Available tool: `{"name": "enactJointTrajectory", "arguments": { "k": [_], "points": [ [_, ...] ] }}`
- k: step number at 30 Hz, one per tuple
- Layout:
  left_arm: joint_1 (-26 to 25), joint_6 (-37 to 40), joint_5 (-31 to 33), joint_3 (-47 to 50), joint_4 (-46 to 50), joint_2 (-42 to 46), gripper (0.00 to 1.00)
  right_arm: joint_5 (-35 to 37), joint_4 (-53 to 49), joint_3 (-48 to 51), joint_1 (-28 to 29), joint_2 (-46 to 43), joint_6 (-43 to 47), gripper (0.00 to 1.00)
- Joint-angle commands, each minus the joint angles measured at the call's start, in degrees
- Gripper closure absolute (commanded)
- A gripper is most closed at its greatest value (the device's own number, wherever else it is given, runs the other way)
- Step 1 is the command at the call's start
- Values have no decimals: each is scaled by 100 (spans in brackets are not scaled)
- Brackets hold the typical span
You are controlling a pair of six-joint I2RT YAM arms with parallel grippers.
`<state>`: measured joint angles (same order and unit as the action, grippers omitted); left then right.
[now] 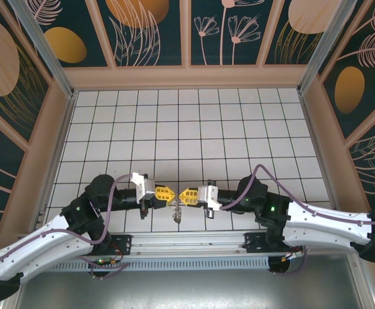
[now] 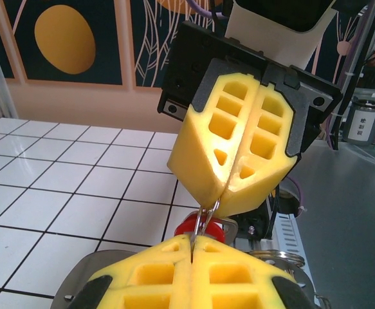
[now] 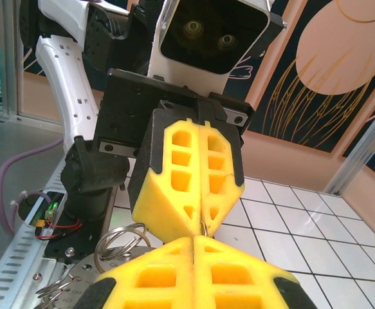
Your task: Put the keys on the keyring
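Tip to tip, the left fingers point(image 1: 164, 192) and right fingers point(image 1: 191, 194) clamp shut on the thin grey wire keyring point(image 1: 176, 210). They half hide the tiny red key point(image 2: 188, 226).

Right end effector point(image 3: 193, 239) closed, tip-to-tip with closed left end effector point(image 3: 202, 215); silver loops point(image 3: 118, 243) lower left.

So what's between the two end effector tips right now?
A thin stretch of keyring wire bridges left end effector and right end effector tips, left wrist view; red key just behind.
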<state>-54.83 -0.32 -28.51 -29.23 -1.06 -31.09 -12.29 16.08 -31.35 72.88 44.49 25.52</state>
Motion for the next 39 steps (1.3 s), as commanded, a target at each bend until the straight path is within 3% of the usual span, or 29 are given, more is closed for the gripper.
{"name": "enactJointTrajectory", "arguments": {
  "k": [1,39],
  "points": [
    [-1,-126,35,-67,-640,100,100,111,-48,137,107,-88,159,100],
    [0,-210,31,9,-689,289,100,-186,528,463,144,-499,138,100]
  ]
}}
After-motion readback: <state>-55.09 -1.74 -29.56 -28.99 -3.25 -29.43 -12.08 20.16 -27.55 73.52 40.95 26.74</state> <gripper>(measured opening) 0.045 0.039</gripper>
